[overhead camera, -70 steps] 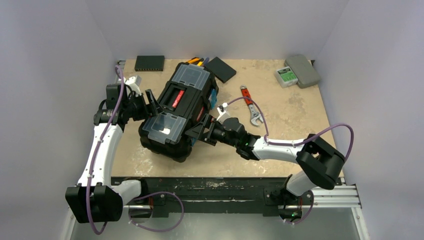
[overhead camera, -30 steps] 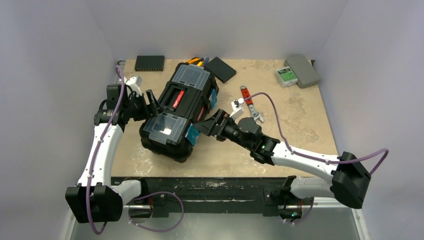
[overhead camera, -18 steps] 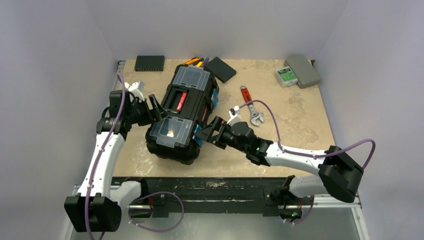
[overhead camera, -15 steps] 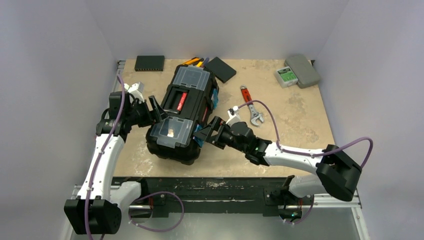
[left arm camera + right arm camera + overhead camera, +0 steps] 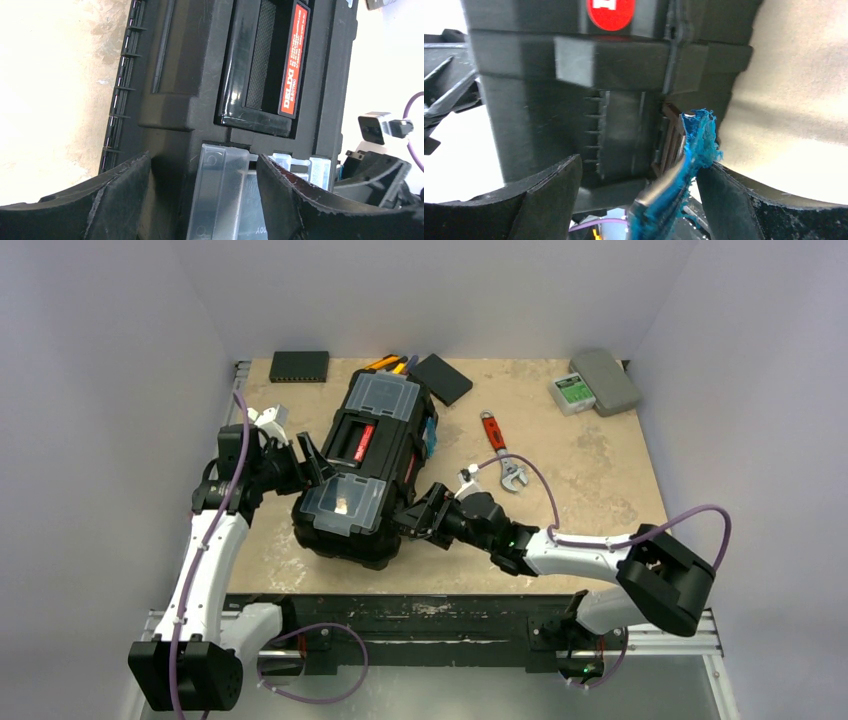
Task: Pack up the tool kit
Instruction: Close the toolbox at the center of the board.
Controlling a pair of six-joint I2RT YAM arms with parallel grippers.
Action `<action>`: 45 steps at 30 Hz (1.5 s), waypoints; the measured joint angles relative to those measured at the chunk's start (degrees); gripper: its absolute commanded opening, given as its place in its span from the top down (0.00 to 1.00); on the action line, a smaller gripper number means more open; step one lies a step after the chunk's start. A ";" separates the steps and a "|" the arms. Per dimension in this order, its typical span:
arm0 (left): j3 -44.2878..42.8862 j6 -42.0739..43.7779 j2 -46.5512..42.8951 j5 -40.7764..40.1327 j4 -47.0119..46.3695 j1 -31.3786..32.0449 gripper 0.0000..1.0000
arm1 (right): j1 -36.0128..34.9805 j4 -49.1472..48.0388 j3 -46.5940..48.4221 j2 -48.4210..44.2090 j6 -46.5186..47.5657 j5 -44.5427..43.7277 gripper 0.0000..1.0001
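Observation:
The black toolbox (image 5: 365,462) lies at an angle at the table's middle left, lid shut, with two clear-lidded compartments and a red-marked handle (image 5: 295,60). My left gripper (image 5: 308,462) is open against its left side, and its jaws straddle the edge of the near clear lid (image 5: 220,195). My right gripper (image 5: 415,518) is open at the box's near right corner, and a frayed blue latch (image 5: 689,165) stands between its jaws, touching the right finger (image 5: 744,200). A red-handled wrench (image 5: 500,450) lies to the right of the box. Yellow and black tool handles (image 5: 393,363) stick out behind it.
A small flat black box (image 5: 442,378) lies behind the toolbox. A flat black device (image 5: 299,365) sits at the back left. A grey case (image 5: 608,380) and a green-labelled device (image 5: 572,390) sit at the back right. Walls close in the left, back and right.
The toolbox has turned and shifted slightly to the right. My right gripper drew back from it, then returned to its near right corner. My left gripper followed the box's left side.

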State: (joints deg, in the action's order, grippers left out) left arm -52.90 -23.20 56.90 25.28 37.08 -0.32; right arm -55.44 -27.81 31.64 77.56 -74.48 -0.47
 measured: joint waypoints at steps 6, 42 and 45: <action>0.20 0.00 -0.26 -0.09 -0.20 0.00 0.27 | 0.02 -0.44 -0.28 2.21 -1.09 0.13 0.19; 0.28 0.07 -0.42 -0.22 -0.20 0.02 0.27 | 0.74 3.50 5.77 -1.79 5.79 0.59 0.34; 0.28 0.09 -0.42 -0.22 -0.20 0.02 0.27 | 0.74 7.13 8.13 -1.38 6.43 1.46 0.33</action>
State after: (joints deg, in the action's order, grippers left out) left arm -52.62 -23.11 56.49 25.06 36.88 -0.30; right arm -54.70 -20.69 39.77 76.18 -68.05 0.99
